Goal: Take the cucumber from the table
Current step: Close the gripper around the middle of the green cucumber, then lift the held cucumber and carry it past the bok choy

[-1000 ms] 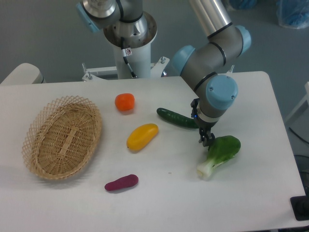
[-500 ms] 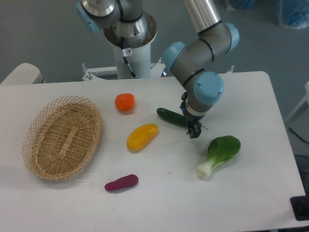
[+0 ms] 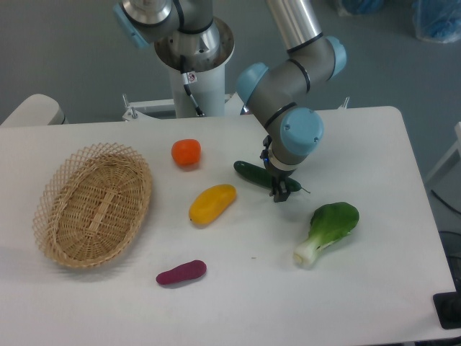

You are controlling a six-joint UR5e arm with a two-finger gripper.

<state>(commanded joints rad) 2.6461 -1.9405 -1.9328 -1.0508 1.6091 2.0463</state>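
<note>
The dark green cucumber (image 3: 251, 173) lies on the white table (image 3: 374, 151) just right of centre, running left to right. My gripper (image 3: 277, 192) hangs over its right half, fingertips pointing down at the cucumber, and the wrist hides that part of it. The fingers are wide open, but small and dark, so I cannot tell whether they touch the cucumber.
A yellow fruit (image 3: 212, 203) lies left of the cucumber, an orange tomato (image 3: 186, 152) behind it. A bok choy (image 3: 328, 230) lies to the right front, a purple piece (image 3: 181, 272) near the front, a wicker basket (image 3: 94, 203) at the left.
The gripper has travelled left and slightly back, from beside the bok choy to over the cucumber's right half. No object has moved.
</note>
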